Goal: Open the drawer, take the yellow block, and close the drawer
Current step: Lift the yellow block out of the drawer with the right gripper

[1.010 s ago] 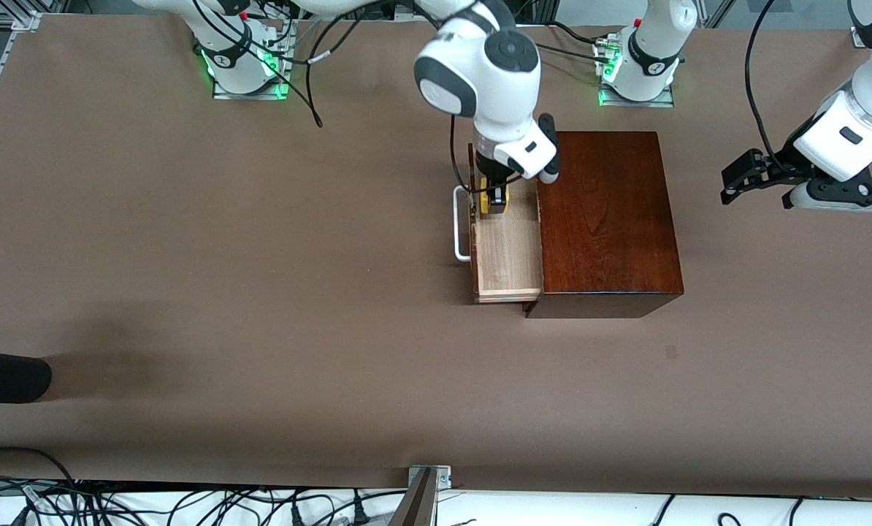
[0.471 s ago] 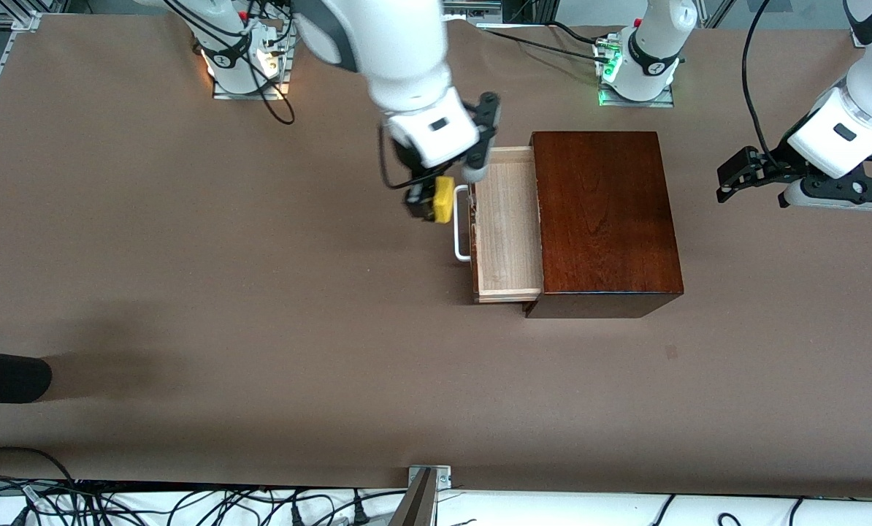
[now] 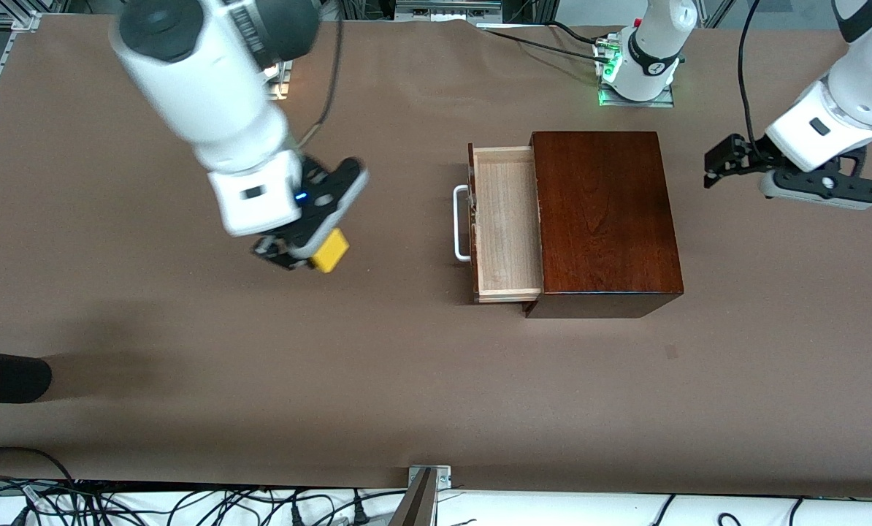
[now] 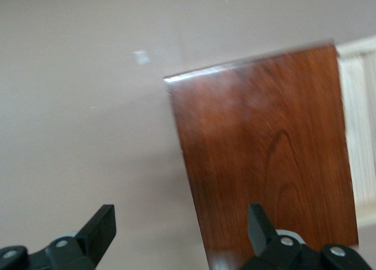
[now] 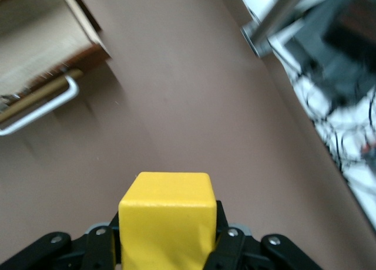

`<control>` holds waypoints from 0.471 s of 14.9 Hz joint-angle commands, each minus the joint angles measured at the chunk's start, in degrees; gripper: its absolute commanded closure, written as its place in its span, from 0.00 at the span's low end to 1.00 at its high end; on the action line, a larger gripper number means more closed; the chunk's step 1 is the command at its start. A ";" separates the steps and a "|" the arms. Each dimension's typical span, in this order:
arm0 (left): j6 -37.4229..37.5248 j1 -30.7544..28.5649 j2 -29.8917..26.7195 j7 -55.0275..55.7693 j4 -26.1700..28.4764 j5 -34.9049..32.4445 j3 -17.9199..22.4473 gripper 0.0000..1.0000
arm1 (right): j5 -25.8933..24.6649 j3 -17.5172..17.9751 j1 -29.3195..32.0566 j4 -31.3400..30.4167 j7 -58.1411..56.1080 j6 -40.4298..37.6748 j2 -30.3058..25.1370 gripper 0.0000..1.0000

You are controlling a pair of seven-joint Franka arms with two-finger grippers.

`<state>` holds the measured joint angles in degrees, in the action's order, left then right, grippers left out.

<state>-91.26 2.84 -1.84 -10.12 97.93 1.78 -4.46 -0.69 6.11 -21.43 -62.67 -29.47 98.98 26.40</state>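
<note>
While the drawer point(image 3: 507, 223) stands pulled out of the dark wooden box point(image 3: 604, 219), bare table point(image 3: 407, 380) lies all around. Since half a second ago the right gripper point(image 3: 301, 252), clenched on the yellow block point(image 3: 330, 250), has swung away from the white handle point(image 3: 460, 223) toward its own end. Left gripper point(image 3: 721, 161) waits with fingers spread, over the table beside the box.

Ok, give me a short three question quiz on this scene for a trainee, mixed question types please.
1. True or false: the reddish-brown wooden box's drawer is pushed shut.
2. What does the right end effector grip: A) white bar handle B) small bright-yellow cube C) nothing?
3. Fill in: the left end effector is ____, over the table beside the box.

Key:
1. False, it stands pulled out.
2. B, the small bright-yellow cube.
3. Open.
</note>
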 commanded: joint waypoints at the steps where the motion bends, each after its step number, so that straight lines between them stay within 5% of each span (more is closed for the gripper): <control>1: 4.16 0.32 1.13 -16.90 -1.52 3.66 -0.46 0.00 | 6.55 0.75 8.65 -17.19 1.43 6.20 -9.42 1.00; 3: 5.12 0.76 3.40 -24.74 -1.60 5.85 -1.61 0.00 | 10.26 0.14 12.53 -23.00 2.21 7.46 -11.36 1.00; 7: 5.83 4.26 10.25 -26.63 -7.03 8.66 -7.74 0.00 | 9.05 -1.18 14.31 -30.83 9.76 7.46 -14.09 1.00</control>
<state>-87.46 4.81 2.86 -35.36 97.05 8.38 -8.98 8.23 4.77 -7.06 -86.21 -24.89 104.77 16.85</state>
